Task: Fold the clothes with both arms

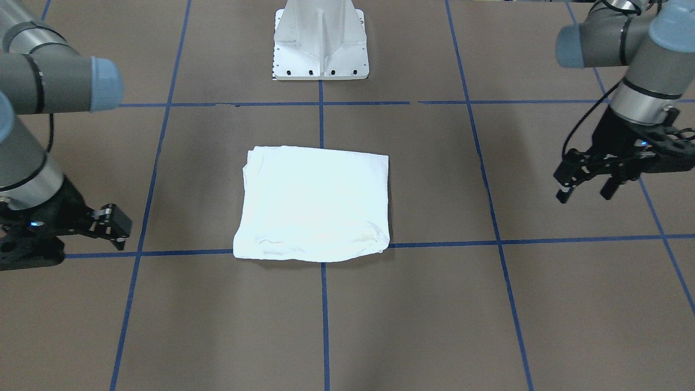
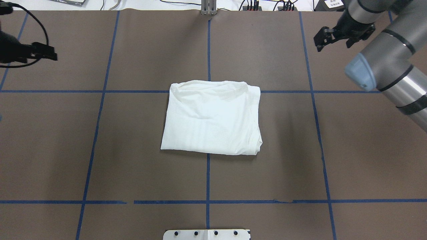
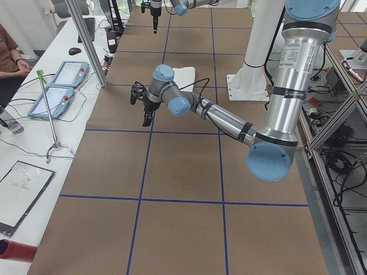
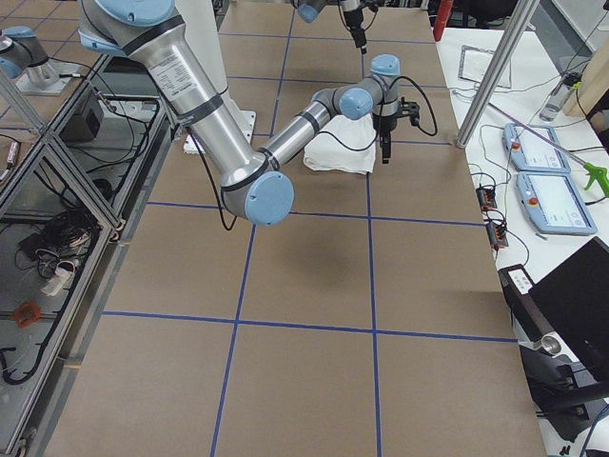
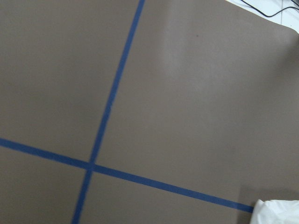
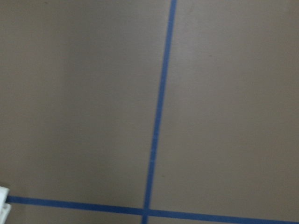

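Overhead view, left to right: the left gripper (image 2: pixel 55 55) hangs over the far-left part of the table (image 2: pixel 133 173), fingers spread and empty, well apart from the shirt (image 2: pixel 211 120). The shirt lies at table centre, across the crossing of the blue tape lines (image 2: pixel 66 91). It is already a rough rectangle, with no sleeve or print showing. Its left edge is clean. Its right edge looks bunched, with layers peeking out at the corner nearest the robot. The right gripper (image 2: pixel 333 43) is over the far-right part, also spread and empty, well clear of the cloth. The fold looks essentially done, so the step is probably to finish and keep both arms off the stack. If a tidy-up is wanted, it should start on the bunched right side. Both grippers should come straight down, pinch all layers at matching corners, lift level and lay flat without dragging. Main risk is catching only the top layer and undoing the fold.
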Tool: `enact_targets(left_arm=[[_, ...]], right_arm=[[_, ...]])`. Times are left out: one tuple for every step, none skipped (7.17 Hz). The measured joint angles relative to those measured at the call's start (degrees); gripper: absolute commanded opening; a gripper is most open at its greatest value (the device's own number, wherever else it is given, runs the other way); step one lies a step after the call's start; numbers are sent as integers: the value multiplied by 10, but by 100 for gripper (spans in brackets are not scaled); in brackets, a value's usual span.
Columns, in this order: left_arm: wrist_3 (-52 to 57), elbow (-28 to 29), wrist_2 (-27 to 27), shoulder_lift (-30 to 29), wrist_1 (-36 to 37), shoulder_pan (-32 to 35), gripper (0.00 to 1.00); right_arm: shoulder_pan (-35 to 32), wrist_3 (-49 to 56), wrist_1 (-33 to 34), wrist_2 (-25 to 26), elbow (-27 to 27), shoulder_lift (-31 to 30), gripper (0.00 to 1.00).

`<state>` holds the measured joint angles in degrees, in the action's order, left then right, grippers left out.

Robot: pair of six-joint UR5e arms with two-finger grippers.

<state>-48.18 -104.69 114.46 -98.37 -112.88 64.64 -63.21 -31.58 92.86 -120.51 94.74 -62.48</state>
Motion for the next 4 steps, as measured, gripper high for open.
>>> enact_targets(left_arm=[[96, 27, 17, 13, 0, 50, 100], [197, 63, 29, 18, 0, 98, 100], [291, 99, 52, 21, -1, 144, 100], [375, 126, 84, 30, -1, 182, 100]], right_arm=[[-35, 61, 2, -17, 19, -44, 100], [-72, 119, 3, -34, 35, -89, 100], [-111, 179, 4, -60, 42, -132, 100], [-149, 242, 4, -78, 42, -169, 100]])
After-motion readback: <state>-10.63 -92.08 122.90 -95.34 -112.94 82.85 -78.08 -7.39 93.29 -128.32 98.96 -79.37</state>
